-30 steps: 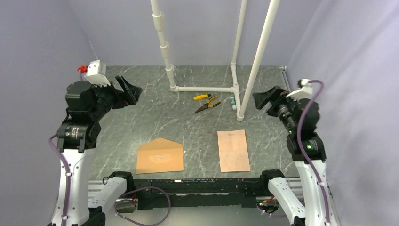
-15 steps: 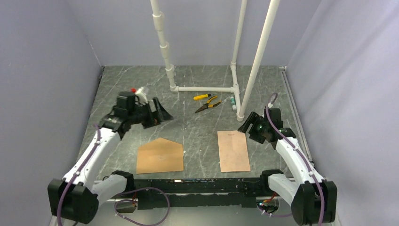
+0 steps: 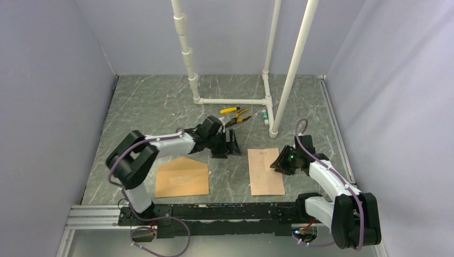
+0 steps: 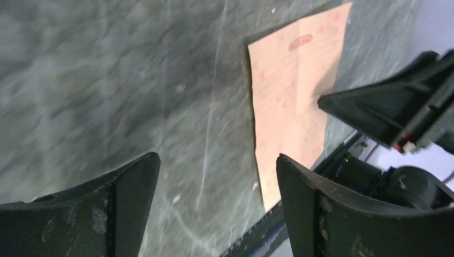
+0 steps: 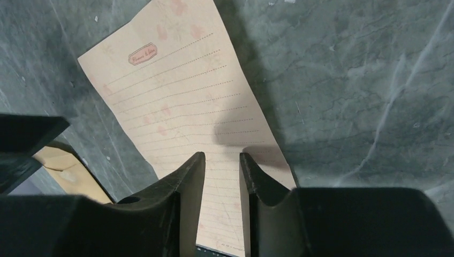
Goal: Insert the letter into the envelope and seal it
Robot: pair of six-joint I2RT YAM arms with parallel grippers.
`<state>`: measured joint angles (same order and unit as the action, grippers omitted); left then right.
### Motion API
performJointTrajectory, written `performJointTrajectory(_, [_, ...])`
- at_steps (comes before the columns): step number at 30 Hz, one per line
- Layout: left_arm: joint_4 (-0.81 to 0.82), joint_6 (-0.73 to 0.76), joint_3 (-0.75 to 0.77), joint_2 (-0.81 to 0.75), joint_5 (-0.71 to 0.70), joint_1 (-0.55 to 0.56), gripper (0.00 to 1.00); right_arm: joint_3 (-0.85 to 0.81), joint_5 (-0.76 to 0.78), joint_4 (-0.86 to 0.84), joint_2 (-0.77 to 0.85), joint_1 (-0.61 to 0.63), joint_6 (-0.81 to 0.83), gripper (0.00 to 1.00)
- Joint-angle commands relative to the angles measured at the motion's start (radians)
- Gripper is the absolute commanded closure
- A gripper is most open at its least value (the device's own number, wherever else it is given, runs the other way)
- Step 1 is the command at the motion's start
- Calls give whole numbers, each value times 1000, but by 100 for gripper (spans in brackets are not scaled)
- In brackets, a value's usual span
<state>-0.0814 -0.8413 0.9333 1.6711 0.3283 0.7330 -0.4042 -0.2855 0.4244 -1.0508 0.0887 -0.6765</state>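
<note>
The envelope point(image 3: 182, 178) lies flat on the surface point(image 3: 155, 101), flap open, and the letter point(image 3: 266, 171) lies outside it, well apart to its right. The left jaws hang wide and released between the two. The right jaws, narrowed but parted, sit over the letter's right edge, grasping nothing.

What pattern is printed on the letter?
The letter is light peach with dotted lines and a small reddish label; the right wrist view shows it best.
</note>
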Motion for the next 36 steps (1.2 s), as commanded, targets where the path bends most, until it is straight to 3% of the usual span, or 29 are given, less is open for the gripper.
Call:
performJointTrajectory(1, [140,-73,93,132,-42,66,16,18,-9,-30,31,2,-20,68])
performJointTrajectory(10, [381,-272,32,284,16,110,20,39,20,-30,17,3,-31,78])
performJointTrajectory(21, [602,-373,-18,406,100,113,44,27,0,-42,-26,2,-16,78])
performJointTrajectory(25, [630,-352,-38,388,86,113,60,23,-15,-47,-27,2,-17,79])
performJointTrajectory(28, [607,-306,-36,360,82,110,83,6,-30,-36,-5,2,-6,78])
performJointTrajectory(29, [598,-288,-32,349,88,107,94,-4,-38,-31,12,2,1,77])
performJointTrajectory(30, [598,-268,-28,333,103,100,97,-14,-54,-31,33,3,8,75])
performJointTrajectory(36, [507,-127,9,160,266,6,98,-164,-125,11,140,3,100,43])
